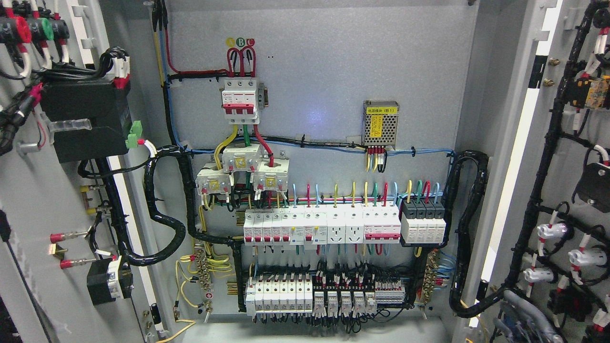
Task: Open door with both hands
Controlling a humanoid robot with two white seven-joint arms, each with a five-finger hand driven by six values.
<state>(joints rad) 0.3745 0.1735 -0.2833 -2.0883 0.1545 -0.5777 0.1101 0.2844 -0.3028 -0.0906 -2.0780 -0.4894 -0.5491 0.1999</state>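
Only my right hand shows in the head view, so I cannot tell whether my left hand's fingers are apart, together or clamped on anything.

Both doors of the cabinet stand swung wide. The left door (33,205) fills the left edge, its inner face toward me, carrying a black box (86,119) near the top with a green connector (135,135) at its right side, and a smaller black block (107,281) lower down. The right door (564,157) fills the right edge, also showing its inner face, with black wrapped cable bundles and several white cylindrical parts (553,232) wired along it.

Between the doors lies the grey back panel (333,62). High on it sits a white and red breaker (240,101) fed by red looped wires under yellow, green and red round labels. To its right is a perforated metal power module (380,123) with a yellow label. Below the breaker are three white transformer blocks (238,172). Lower, a row of white breakers and sockets (324,226) runs across, ending at a group of black-topped modules (423,221). The bottom row (324,295) holds more white breakers and black terminals. A thick black cable loom (164,209) loops from the left door into the panel, and another (469,228) curves down the right side.
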